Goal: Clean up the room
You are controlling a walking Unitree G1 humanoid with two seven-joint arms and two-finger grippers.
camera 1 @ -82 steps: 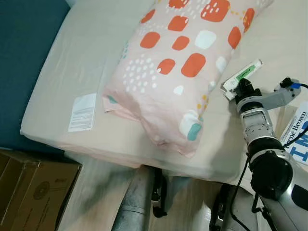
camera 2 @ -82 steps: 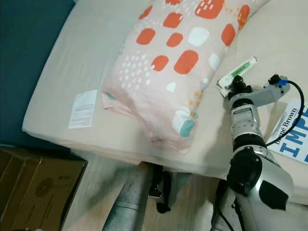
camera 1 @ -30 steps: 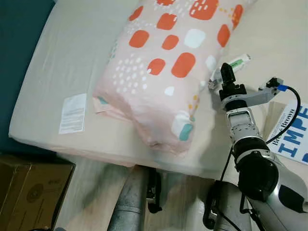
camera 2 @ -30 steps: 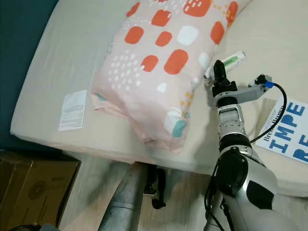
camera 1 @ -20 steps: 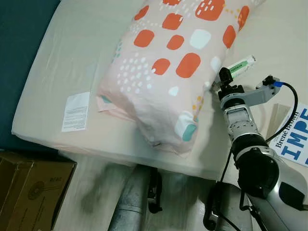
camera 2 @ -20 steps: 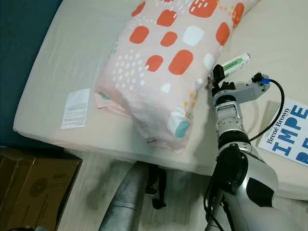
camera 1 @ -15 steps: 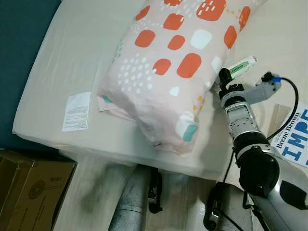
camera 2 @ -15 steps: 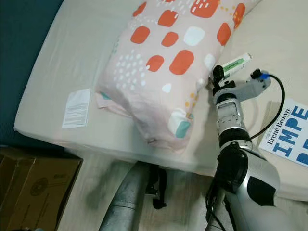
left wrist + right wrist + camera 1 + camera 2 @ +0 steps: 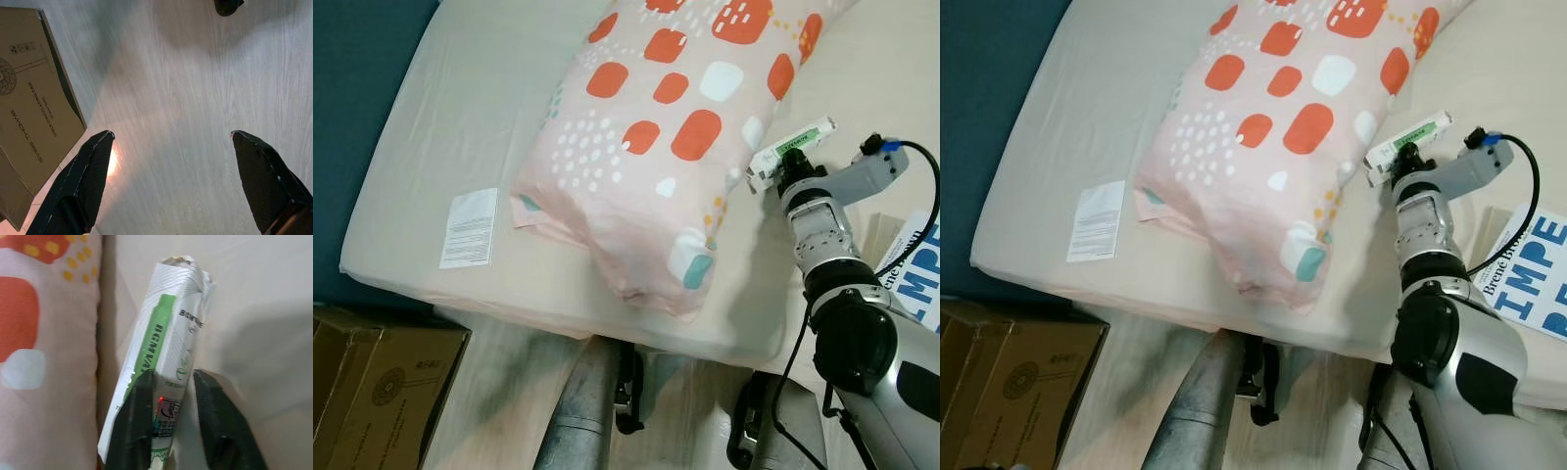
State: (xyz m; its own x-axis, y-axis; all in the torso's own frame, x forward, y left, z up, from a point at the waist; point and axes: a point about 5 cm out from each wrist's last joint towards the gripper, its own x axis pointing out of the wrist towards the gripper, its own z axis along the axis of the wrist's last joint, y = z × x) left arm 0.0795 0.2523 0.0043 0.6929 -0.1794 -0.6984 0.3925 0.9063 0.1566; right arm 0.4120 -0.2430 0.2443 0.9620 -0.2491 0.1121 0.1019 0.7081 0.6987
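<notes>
Both fingers [image 9: 134, 426] of my right tool [image 9: 1408, 166] are parted at the white and green packet [image 9: 164, 357], which lies just beside the spotted pillow [image 9: 675, 127] on the bed [image 9: 470, 127]. My left tool [image 9: 173, 181] hangs spread wide above the wooden floor [image 9: 176, 88], near a cardboard box [image 9: 29, 98].

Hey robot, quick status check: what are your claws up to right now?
Right claw partly open at the white-and-green packet, beside the pillow on the bed. Left claw open, hanging over the floor. Nothing blocking the packet.
</notes>
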